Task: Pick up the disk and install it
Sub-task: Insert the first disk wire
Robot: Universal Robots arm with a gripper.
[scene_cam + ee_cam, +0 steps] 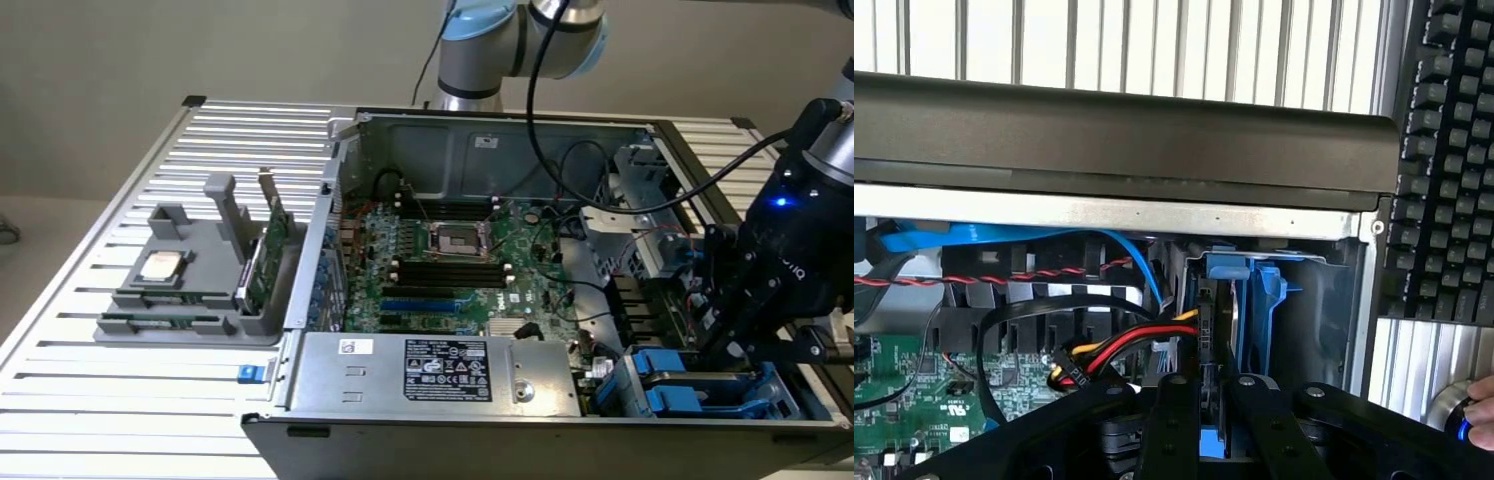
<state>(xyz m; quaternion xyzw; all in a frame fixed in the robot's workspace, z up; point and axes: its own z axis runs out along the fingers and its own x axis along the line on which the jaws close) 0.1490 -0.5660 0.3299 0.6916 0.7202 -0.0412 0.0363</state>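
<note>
The robot's black two-fingered gripper [1211, 382] is closed on the disk [1211, 322], a thin metal hard drive in a blue plastic carrier bracket, seen edge-on and held upright between the fingers. The disk sits partly inside the blue plastic drive cage [1264, 300] of the open grey metal computer case [467, 445], just beside red, yellow and black power wires [1124, 350]. In the exterior view, the black arm [801, 260] reaches into the case's corner at that view's right.
</note>
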